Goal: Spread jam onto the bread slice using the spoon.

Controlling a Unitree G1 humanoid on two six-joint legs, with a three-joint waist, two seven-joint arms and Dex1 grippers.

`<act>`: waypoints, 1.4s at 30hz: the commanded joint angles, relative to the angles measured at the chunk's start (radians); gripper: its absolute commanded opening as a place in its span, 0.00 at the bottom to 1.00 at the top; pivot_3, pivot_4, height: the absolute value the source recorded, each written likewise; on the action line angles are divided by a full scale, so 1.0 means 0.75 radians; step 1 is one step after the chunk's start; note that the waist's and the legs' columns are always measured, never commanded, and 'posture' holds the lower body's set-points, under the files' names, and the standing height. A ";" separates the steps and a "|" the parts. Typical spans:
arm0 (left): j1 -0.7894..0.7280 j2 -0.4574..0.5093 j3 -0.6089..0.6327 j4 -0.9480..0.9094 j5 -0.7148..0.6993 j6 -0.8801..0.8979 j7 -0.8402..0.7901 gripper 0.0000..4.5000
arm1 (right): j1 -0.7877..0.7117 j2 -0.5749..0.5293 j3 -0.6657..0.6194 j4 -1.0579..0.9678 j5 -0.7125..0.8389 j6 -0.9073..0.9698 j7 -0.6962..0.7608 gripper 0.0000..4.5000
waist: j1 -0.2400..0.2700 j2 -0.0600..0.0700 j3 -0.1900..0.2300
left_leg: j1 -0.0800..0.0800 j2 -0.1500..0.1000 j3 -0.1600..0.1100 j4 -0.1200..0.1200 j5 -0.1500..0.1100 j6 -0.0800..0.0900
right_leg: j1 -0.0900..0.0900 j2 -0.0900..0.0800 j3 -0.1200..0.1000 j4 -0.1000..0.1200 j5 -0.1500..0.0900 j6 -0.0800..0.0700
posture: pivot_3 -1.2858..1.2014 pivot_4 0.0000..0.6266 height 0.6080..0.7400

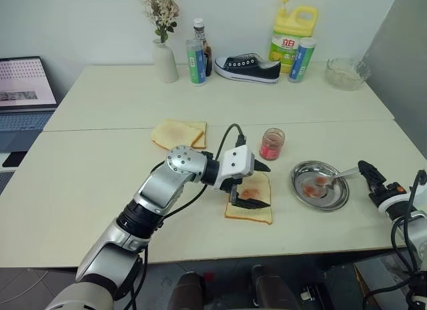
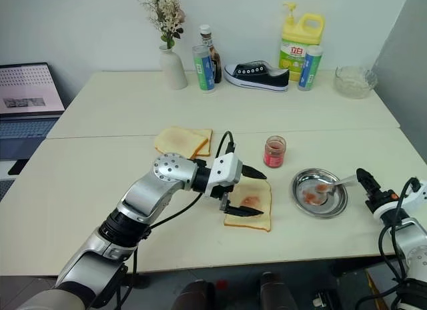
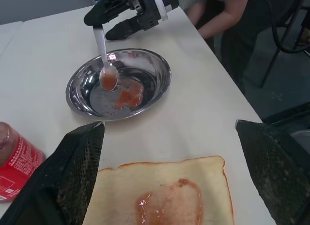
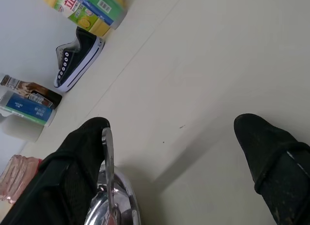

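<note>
On the pale table [image 1: 100, 183], jam [image 3: 169, 205] already coats the bread slice [image 1: 257, 210] between the left gripper's [image 1: 257, 187] spread fingers, while the spoon [image 3: 104, 60] rests in the steel dish [image 1: 300, 190] beside the right gripper [image 4: 174, 152], its fingers also apart.

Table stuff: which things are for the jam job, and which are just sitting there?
For the job: bread slice, jam, spoon, steel dish.
Just lying about: shoe, vase, yellow bottle, glass bowl, laptop, pile of bread.

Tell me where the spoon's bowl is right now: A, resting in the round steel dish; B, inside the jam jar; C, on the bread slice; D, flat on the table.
A: the spoon has its jam-coated bowl down in the steel dish, its handle leaning up over the rim.
</note>
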 commanded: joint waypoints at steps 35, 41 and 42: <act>0.044 0.096 0.142 -0.134 -0.077 0.091 0.039 1.00 | 0.007 -0.145 -0.127 -0.232 -0.068 0.155 0.041 0.99 | -0.002 0.002 0.001 | 0.000 0.000 0.000 -0.001 0.000 0.000 | 0.000 0.000 0.000 -0.001 0.000 0.000 | 0.52 0.24 1.00; 0.122 0.346 0.324 -0.161 -0.137 0.195 0.005 1.00 | 0.138 -0.416 -0.076 -0.616 0.043 0.375 0.222 0.99 | -0.008 0.002 0.002 | 0.001 0.001 0.000 -0.003 0.000 0.000 | -0.001 0.001 0.000 0.000 -0.001 -0.001 | 0.52 0.24 1.00; 0.146 0.397 0.353 -0.173 -0.144 0.212 -0.002 1.00 | 0.184 -0.489 -0.032 -0.715 0.027 0.394 0.300 0.99 | -0.008 0.002 0.003 | 0.001 0.002 -0.001 -0.004 0.000 0.000 | -0.001 0.001 -0.001 -0.001 -0.001 -0.001 | 0.52 0.24 1.00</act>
